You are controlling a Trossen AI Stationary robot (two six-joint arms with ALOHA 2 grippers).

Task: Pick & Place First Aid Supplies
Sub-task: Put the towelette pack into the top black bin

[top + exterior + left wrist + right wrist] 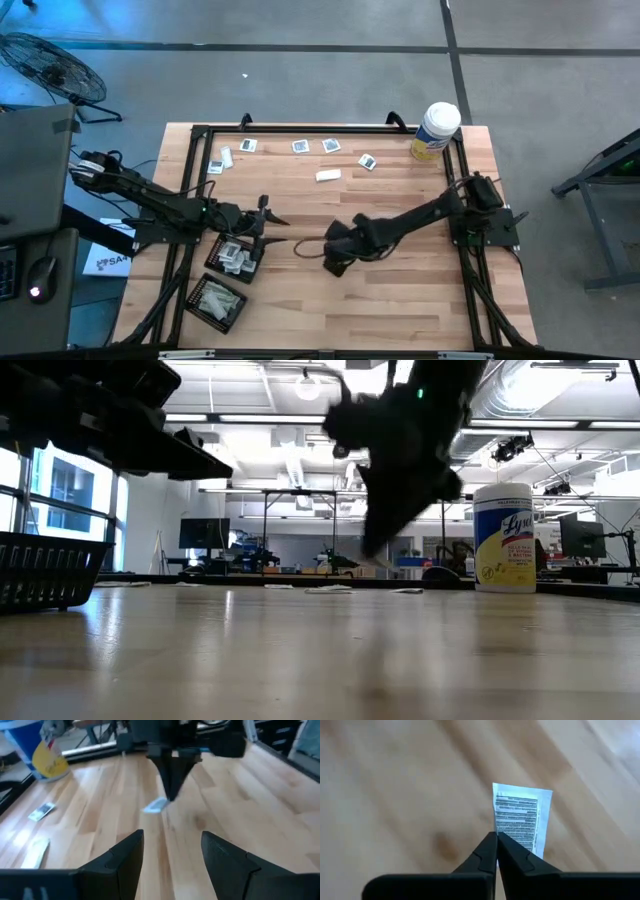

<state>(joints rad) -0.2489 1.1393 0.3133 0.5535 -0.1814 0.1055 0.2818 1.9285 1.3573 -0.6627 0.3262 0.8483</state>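
Note:
My right gripper [496,837] is shut on a small white packet with printed lines [522,812], one of the first aid supplies. It stands over the middle of the table [308,247]. The left wrist view shows the same packet [156,806] at that gripper's tips, above the wood. My left gripper [172,855] is open with nothing between its fingers. It hovers left of centre [270,225], beside a black mesh tray [235,256]. Several more packets [331,145] lie flat along the table's far edge. My right gripper pinches the packet's edge [506,834] between its two fingertips, only at their free ends. The fingers slant down from the table's right side. The packet sticks out past the tips, tilted and lifted clear of the table.
A white canister with a yellow label [436,130] stands at the far right corner. A second black mesh tray [218,303] sits near the front left. Bare wood lies around and in front of my right gripper.

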